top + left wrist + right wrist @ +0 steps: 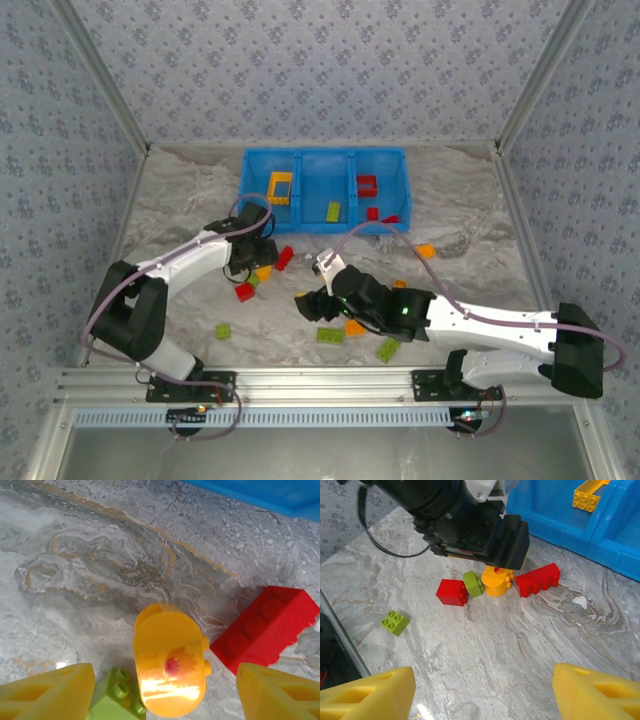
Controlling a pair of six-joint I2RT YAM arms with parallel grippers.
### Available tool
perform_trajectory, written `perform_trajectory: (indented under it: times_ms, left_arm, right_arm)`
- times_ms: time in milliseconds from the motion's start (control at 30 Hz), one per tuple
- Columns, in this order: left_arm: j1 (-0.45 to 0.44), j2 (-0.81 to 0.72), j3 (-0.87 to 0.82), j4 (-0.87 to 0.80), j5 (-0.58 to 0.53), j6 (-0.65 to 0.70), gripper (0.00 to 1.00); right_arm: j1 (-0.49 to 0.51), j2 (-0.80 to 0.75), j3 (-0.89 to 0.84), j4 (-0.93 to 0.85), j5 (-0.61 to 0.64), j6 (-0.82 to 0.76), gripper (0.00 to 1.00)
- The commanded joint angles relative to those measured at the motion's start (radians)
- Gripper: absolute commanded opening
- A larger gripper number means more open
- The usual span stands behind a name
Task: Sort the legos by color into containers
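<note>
Round orange-yellow lego (170,665) on table between wide-open left gripper (162,682) fingers, not gripped. Green brick (117,697) against it, red brick (265,630) just beside. Right wrist view adds square red brick (452,592), lone green brick (395,622), right gripper (482,690) wide, empty. Top view adds blue bin (320,152): yellow frame (281,187) left, green piece (333,211) middle, red frame (367,185) right.

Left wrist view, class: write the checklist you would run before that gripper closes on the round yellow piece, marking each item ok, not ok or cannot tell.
1. Left gripper open: ok.
2. Round yellow piece centred in the gripper's opening: ok.
3. Green brick clear of that piece: not ok, it lies against it.
4. Red brick clear of it: cannot tell, very close.
5. Blue bin has room beside the yellow frame: ok.
6. Right gripper open, empty, apart from the cluster: ok.
</note>
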Motion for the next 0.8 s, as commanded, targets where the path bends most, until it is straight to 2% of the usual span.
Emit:
perform_trajectory:
  times_ms: [0,167,300,767]
  left_arm:
    - [0.01,0.066,0.056,0.038,0.022,0.023,0.74]
    - [0.011,0.126,0.084,0.023,0.003,0.008,0.71]
    - [0.008,0.155,0.088,0.019,-0.008,-0.007,0.65]
    - [-0.037,0.172,0.06,-0.022,-0.049,-0.045,0.53]
  right_arm:
    - [0.007,-0.001,-0.007,0.044,0.012,0.024,0.75]
    - [0.007,-0.001,0.012,0.041,0.002,0.01,0.75]
    - [0.007,0.008,0.014,0.047,-0.002,0.014,0.75]
    - [0.004,0.025,0.022,0.039,0.001,0.027,0.75]
